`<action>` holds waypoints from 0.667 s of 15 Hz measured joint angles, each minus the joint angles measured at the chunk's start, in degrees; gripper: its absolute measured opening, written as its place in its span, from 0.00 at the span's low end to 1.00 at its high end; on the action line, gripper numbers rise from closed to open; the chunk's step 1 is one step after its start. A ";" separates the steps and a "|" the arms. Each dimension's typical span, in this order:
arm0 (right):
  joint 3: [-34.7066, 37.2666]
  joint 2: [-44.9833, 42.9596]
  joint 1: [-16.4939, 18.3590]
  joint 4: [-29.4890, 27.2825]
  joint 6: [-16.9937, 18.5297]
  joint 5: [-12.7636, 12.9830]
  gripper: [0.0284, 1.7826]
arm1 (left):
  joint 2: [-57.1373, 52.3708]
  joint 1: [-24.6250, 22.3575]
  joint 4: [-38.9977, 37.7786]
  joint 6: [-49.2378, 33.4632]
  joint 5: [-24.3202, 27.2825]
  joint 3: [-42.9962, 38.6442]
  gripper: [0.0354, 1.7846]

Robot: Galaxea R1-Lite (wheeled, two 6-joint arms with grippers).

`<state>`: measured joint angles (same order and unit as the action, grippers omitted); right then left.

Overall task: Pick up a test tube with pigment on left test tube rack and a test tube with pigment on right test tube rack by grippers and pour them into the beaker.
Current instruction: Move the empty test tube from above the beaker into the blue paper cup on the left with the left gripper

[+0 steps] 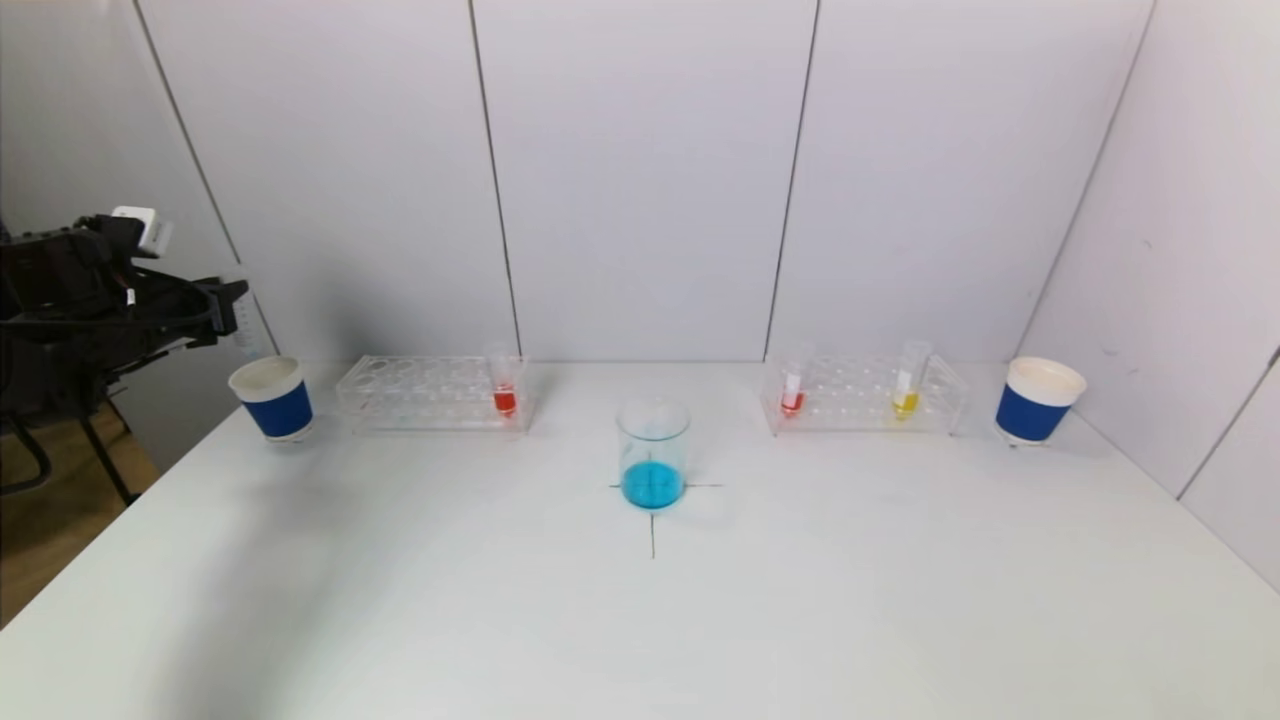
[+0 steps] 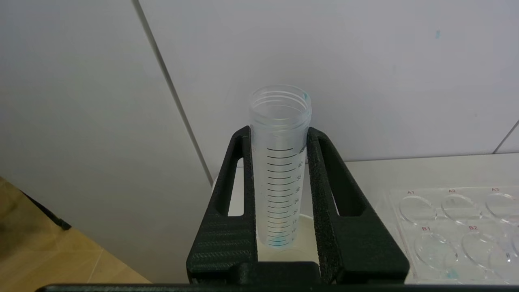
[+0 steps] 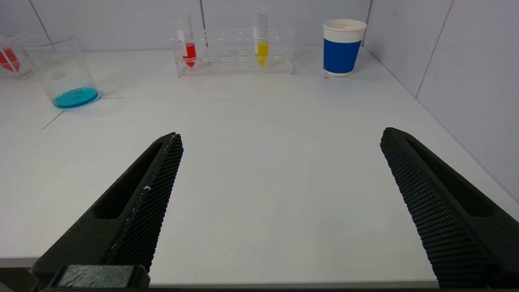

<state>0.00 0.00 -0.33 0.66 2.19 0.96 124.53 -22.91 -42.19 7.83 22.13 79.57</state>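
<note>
My left gripper (image 1: 228, 296) hangs at the far left edge of the table, shut on an upright clear graduated test tube (image 2: 279, 174). The tube holds only a blue trace at its bottom and hangs over the left paper cup (image 1: 270, 398). The beaker (image 1: 653, 455), with blue liquid in its base, stands at mid-table on a cross mark. The left test tube rack (image 1: 420, 395) holds a red-filled tube (image 1: 504, 388). In the right test tube rack (image 1: 865, 395) stand a red tube (image 1: 792, 388) and a yellow tube (image 1: 907, 385). My right gripper (image 3: 279, 136) is open over the near table edge, out of the head view.
A second blue-and-white paper cup (image 1: 1037, 400) stands at the far right, by the side wall. White wall panels close the back and right. The left test tube rack lies beside the left cup. The table's left edge drops to the floor.
</note>
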 joint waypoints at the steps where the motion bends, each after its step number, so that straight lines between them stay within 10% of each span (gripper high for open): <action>1: 0.00 0.00 0.00 0.00 -0.02 0.00 0.99 | 0.63 -0.02 -0.28 0.00 -0.02 0.04 0.22; 10: 0.00 0.00 0.00 -0.02 0.00 0.00 0.99 | 1.61 0.04 -5.07 0.27 0.28 -4.32 0.22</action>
<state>0.00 0.00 -0.33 0.63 2.19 0.96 126.14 -22.87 -47.26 8.09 22.41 75.25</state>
